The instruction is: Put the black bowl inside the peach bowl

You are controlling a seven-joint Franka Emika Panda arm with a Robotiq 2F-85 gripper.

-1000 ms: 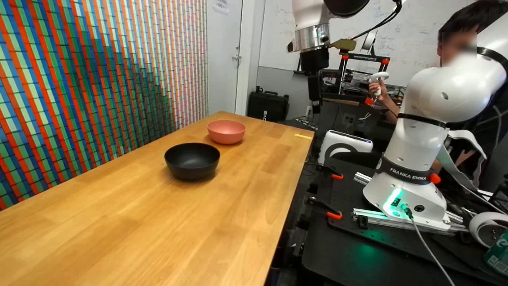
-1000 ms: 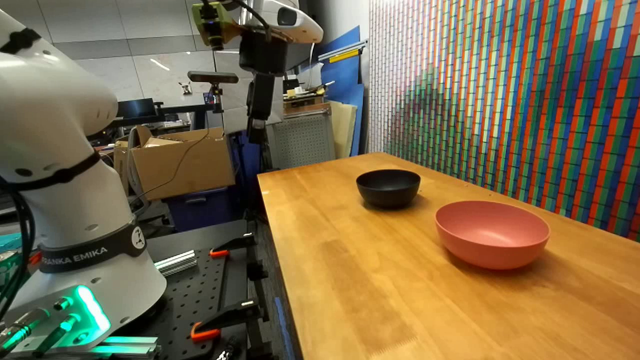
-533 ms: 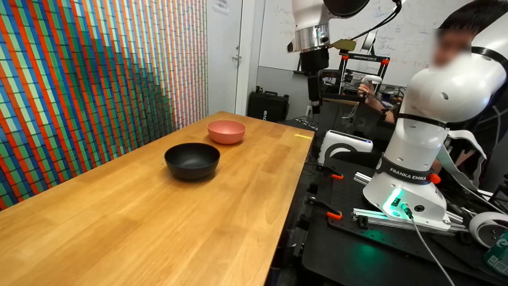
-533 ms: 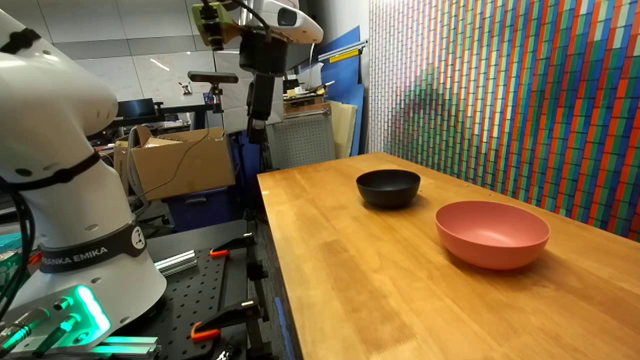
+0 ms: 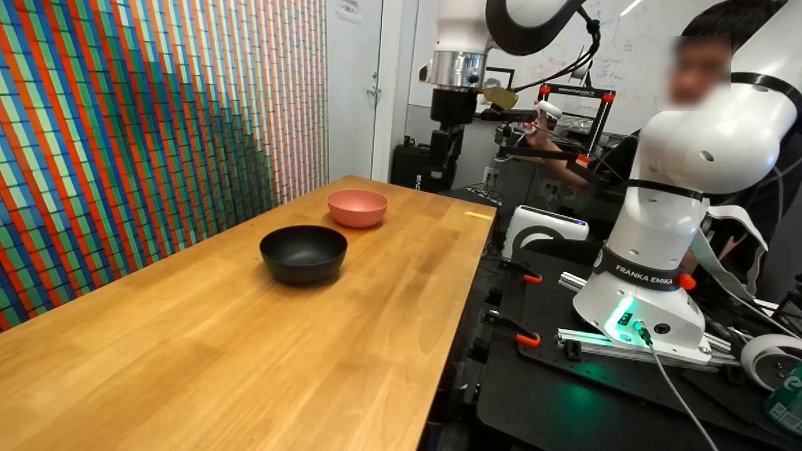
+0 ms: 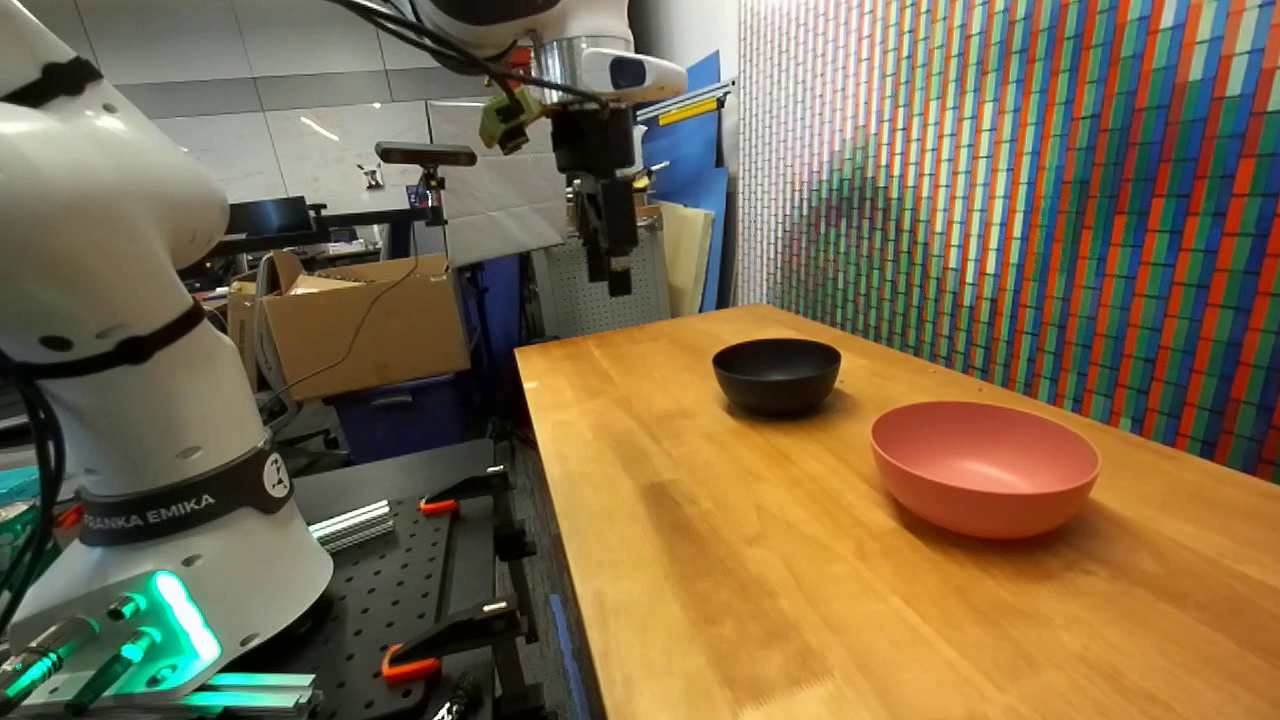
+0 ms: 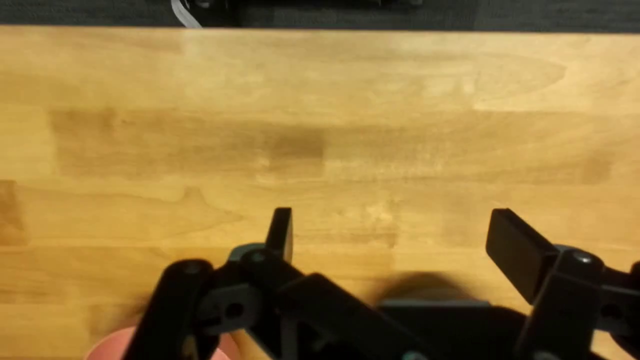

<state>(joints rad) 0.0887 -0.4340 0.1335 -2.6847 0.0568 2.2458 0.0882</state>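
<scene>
Nesting task at its outset, judging by the present layout: the peach bowl point(image 6: 985, 470), landmark for the positions given here, stands upright on the worktop point(image 6: 690, 600) with no object visible in it. The black bowl point(image 5: 303, 254) also rests upright on the worktop, near the peach bowl but apart from it, as both exterior views show. The claw point(image 7: 392, 232) hangs in the air, higher than the peach bowl and on the side of it toward the robot base point(image 5: 658, 307); in the wrist view its fingers point(image 7: 520, 255) stand wide apart with nothing held between them. That view also shows part of the peach bowl, whereas the black bowl cannot be told for certain from the claw's own dark parts. No step of the transfer appears complete. What remains, presumably, is the whole sequence: reaching the black bowl, gripping its rim, lifting it clear, carrying it over the peach bowl, lowering it inside and releasing it there
</scene>
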